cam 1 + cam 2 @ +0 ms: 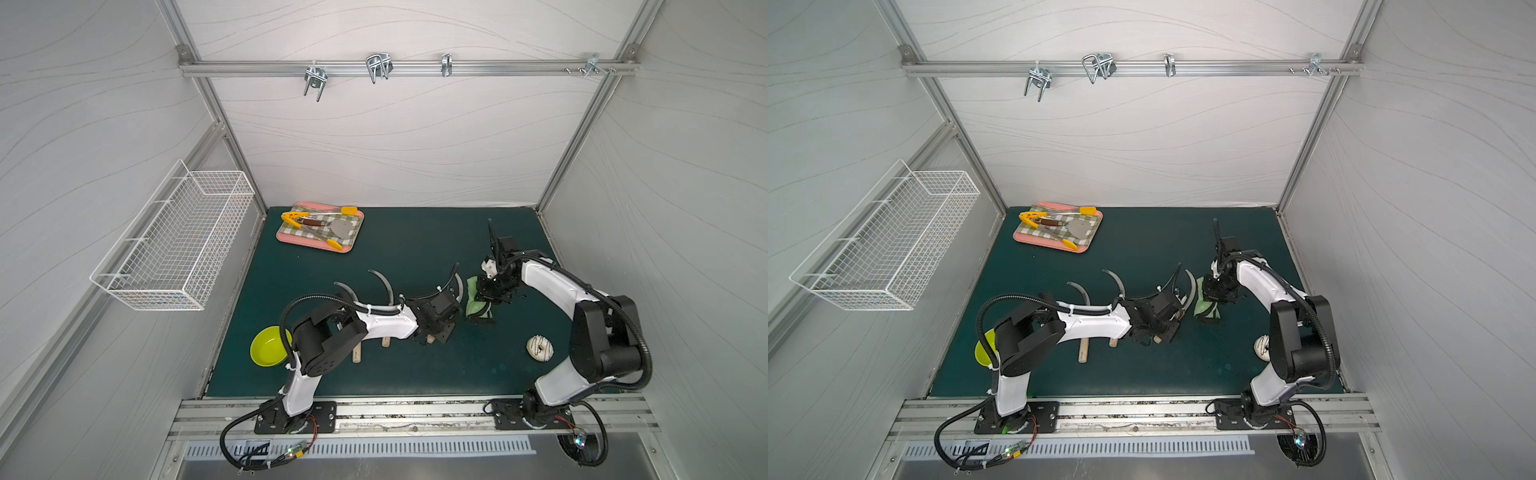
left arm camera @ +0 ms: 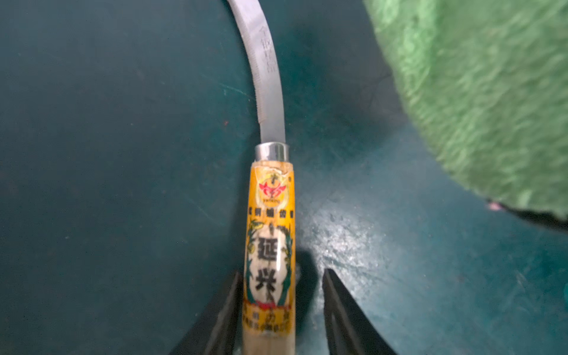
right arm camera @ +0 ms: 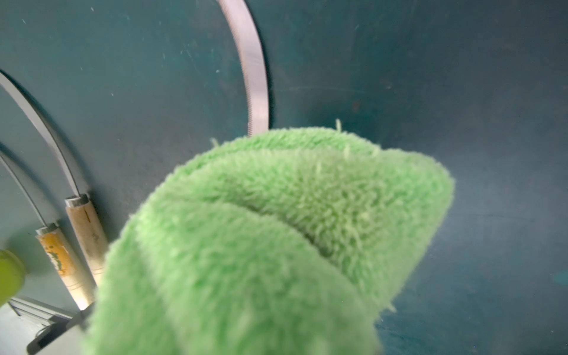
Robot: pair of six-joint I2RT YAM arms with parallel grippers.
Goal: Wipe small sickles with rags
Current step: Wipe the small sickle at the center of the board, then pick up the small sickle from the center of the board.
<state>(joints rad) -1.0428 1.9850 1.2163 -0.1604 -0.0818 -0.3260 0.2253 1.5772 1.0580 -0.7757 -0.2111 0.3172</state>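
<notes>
Three small sickles lie on the dark green mat in both top views, curved grey blades pointing away. The left sickle (image 1: 345, 291) and the middle sickle (image 1: 384, 282) lie partly under my left arm. The right sickle (image 2: 270, 246), with an orange label, has its handle between the fingers of my left gripper (image 2: 282, 272). The jaws are open, with a gap on one side of the handle. My right gripper (image 1: 486, 297) is shut on the light-green rag (image 3: 276, 230), just right of that sickle's blade (image 3: 255, 76). The rag hides its fingers.
A pink tray (image 1: 286, 239) with yellow-tipped tongs and a spatula sits at the back left. A lime bowl (image 1: 268, 347) is near my left arm's base. A doughnut (image 1: 540, 348) lies by my right arm. A white wire basket (image 1: 174, 245) hangs on the left wall.
</notes>
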